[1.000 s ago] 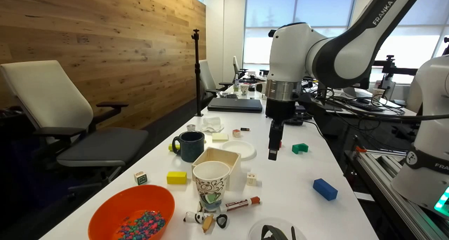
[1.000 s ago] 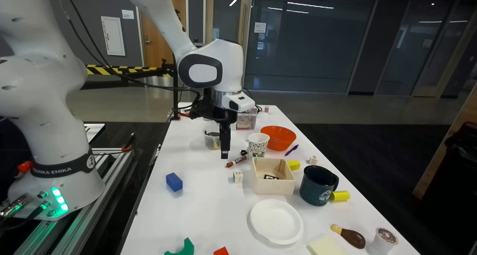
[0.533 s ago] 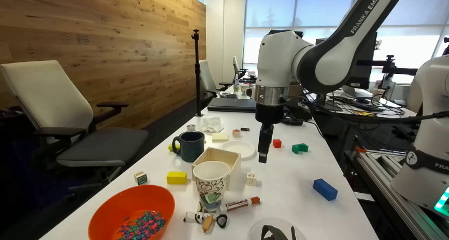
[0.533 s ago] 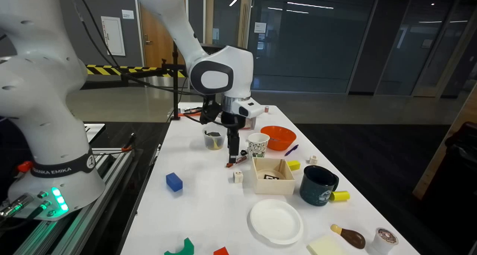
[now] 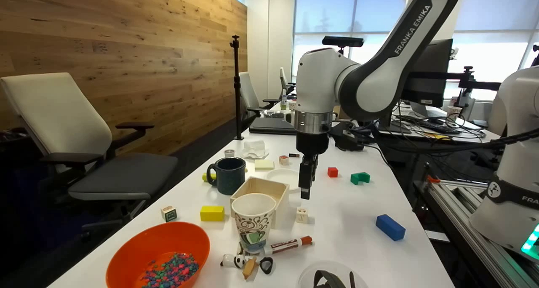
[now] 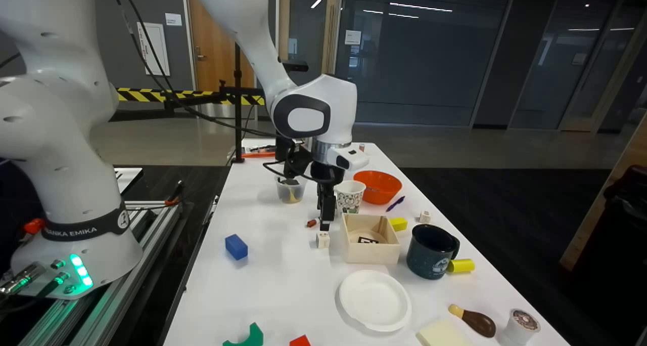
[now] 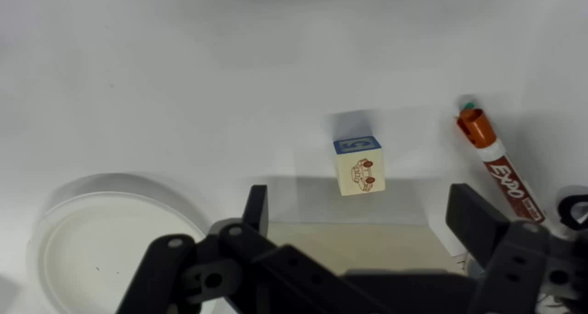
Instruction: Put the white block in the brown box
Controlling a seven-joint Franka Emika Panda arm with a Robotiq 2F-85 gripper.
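In an exterior view, far left, I've got a chair (image 5: 122,174) before the wooden wall (image 5: 139,56); next comes an orange bowl (image 5: 156,237) on the white table (image 5: 349,220), then a dark mug (image 5: 229,178) and the box (image 5: 281,206), paper cup (image 5: 254,220) in front. Just beside the box, out on the table, sits the white block (image 5: 302,215), and here's my hand (image 5: 306,189) hanging near it, spread wide. At the back, bright windows (image 5: 324,31); farther right, a blue block (image 5: 390,227).

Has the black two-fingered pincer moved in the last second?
Yes: in an exterior view, the black two-fingered pincer has shifted left and slightly down in the picture, toward the nearby white wooden cube, which has stayed put.
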